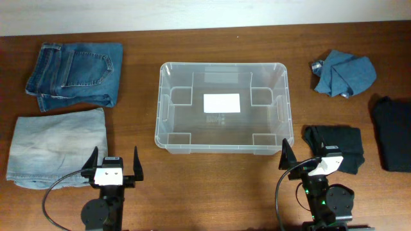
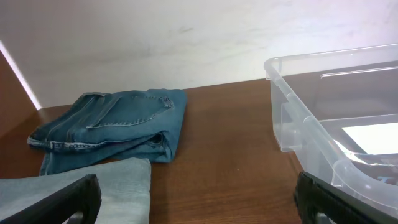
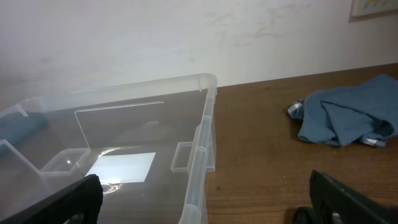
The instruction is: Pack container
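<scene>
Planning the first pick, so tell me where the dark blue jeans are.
In the overhead view the dark blue jeans lie folded at the far left, left of the container and just beyond the light blue jeans.

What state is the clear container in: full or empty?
Empty: the container shows only its bare base and white label, nothing inside.

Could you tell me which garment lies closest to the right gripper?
The small black folded garment, directly beside the right gripper. The larger black garment sits at the far right, and the blue garment lies farther back.
</scene>
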`<state>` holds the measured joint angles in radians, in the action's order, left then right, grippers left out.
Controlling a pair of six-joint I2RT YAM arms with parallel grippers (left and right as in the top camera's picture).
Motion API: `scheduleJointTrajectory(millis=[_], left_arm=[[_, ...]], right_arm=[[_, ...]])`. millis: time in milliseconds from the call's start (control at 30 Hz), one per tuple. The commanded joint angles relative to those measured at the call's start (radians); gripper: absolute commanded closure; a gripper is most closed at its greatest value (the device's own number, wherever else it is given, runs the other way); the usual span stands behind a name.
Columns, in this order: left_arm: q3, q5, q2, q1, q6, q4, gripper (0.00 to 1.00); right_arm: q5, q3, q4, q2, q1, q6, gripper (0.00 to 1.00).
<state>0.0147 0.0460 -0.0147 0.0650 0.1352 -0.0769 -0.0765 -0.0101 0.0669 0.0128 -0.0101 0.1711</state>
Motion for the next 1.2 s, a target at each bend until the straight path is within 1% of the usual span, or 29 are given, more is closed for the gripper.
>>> scheduleJointTrajectory(millis=[0,967,1067,1167], left_arm=[[-0.006,0.011,0.008,-0.003,0.013,0.001,0.01],[-0.006,0.011,0.008,-0.003,0.013,0.001,0.01],[-0.006,-0.023,0.008,-0.002,0.013,0.001,0.01],[-0.006,-0.023,0.008,-0.004,0.013,-0.003,0.01]], right_arm=[[0.009,0.005,0.005,-0.009,-0.01,-0.01,0.02],[0.009,0.005,0.005,-0.009,-0.01,-0.01,0.02],[0.009,0.005,0.005,-0.009,-0.01,-0.01,0.02],[0.009,0.005,0.006,-0.009,-0.01,-0.01,0.02]])
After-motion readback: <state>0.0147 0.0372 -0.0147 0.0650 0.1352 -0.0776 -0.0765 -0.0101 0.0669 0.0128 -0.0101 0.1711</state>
